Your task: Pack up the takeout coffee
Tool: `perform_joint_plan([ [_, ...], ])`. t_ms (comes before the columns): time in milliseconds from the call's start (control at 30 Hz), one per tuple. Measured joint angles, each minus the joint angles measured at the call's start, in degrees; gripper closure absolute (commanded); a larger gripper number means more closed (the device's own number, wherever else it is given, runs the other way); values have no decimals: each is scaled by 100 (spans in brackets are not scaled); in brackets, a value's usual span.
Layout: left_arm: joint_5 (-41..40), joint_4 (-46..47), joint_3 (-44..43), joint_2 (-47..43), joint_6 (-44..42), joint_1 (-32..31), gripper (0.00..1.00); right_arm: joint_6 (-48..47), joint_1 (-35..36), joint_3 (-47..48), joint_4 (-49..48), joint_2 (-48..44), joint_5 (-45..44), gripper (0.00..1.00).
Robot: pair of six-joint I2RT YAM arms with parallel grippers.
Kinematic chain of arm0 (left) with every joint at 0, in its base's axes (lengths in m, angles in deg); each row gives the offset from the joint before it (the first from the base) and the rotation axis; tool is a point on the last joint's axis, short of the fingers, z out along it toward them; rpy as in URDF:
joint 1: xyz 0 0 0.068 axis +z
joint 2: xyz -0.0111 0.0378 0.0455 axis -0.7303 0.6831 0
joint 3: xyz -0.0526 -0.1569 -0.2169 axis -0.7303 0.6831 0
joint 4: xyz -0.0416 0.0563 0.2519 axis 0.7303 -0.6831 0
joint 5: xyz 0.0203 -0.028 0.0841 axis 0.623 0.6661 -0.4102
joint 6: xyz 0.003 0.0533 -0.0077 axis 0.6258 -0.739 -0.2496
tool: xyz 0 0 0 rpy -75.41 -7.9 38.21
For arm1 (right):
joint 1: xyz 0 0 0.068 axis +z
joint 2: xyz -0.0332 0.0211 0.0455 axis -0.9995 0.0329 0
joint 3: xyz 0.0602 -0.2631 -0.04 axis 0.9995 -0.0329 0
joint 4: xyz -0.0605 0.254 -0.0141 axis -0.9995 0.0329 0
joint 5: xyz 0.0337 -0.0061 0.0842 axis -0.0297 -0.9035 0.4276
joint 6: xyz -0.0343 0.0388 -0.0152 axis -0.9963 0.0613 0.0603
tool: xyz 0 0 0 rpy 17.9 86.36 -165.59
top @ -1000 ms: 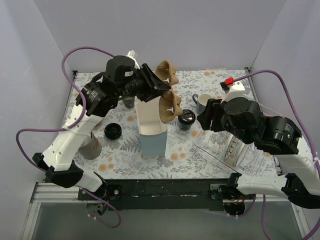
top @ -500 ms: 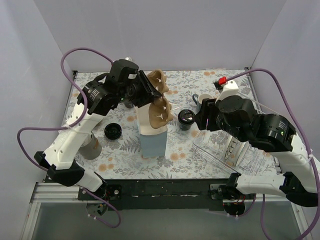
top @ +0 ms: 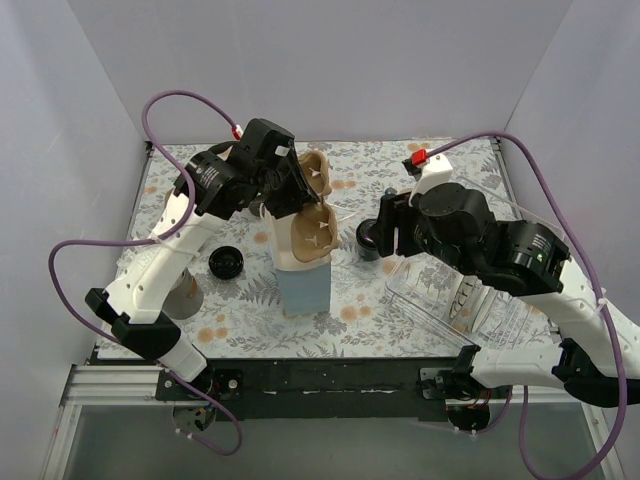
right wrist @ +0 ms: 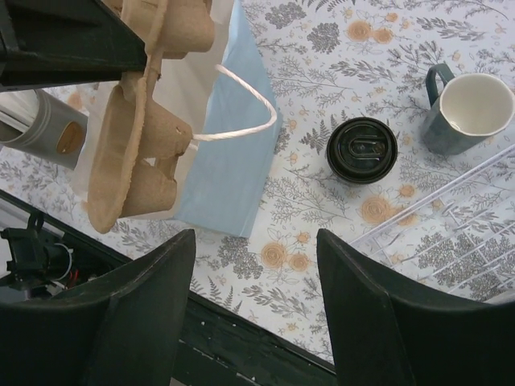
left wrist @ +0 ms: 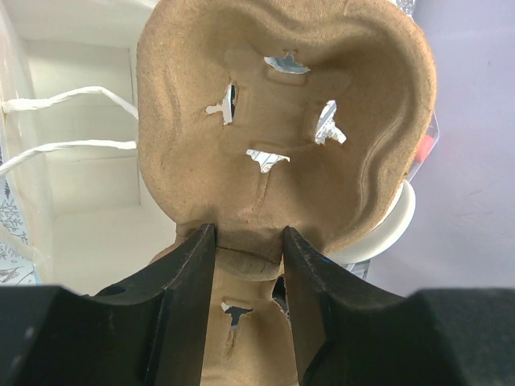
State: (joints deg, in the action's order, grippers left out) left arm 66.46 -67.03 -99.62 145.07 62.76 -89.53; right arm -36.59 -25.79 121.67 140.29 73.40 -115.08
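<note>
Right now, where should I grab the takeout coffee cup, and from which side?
The dark brown paper cup with a black lid stands upright, clear of the light-blue paper bag and grey mug: probably come from above and pinch its wall under the lid.

White-black arms (top: 150, 272), purple cables (top: 52, 280), red clip (top: 418, 156).

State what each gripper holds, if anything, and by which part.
The left gripper pinches the brown moulded-pulp cup carrier at the narrow waist between its pockets. The right gripper is open and holds nothing.
</note>
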Motion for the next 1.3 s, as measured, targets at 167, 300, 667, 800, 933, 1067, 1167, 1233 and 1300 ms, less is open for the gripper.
perform_joint_plan([
  [167, -31, -105, -70, 0, -90, 0, 76, -17, -181, 330, -179, 323, 52, 30],
  [300, -31, -105, -72, 0, -195, 0, 76, 393, -380, 645, -238, 553, 210, 30],
  [667, -28, -20, 9, -26, -328, 0, 76, 1781, -1067, 592, -337, 973, 890, 36],
  [800, -28, -17, 37, -26, -367, 0, 76, 2055, -1346, 363, -363, 973, 1056, 37],
  [933, -35, -20, 55, -26, -404, 0, 76, 2212, -1508, 118, -479, 979, 1176, 38],
  [1067, -50, -20, 74, -24, -433, 0, 76, 2297, -1585, -219, -750, 979, 1384, 40],
  [1167, -55, -20, 74, -24, -450, 0, 76, 2328, -1611, -374, -874, 1001, 1534, 41],
  [1233, -59, -20, 76, -24, -468, 0, 77, 2354, -1615, -444, -962, 1005, 1582, 49],
  [1300, -83, -24, 76, -24, -472, 0, 77, 2371, -1622, -555, -1067, 1005, 1609, 58],
])
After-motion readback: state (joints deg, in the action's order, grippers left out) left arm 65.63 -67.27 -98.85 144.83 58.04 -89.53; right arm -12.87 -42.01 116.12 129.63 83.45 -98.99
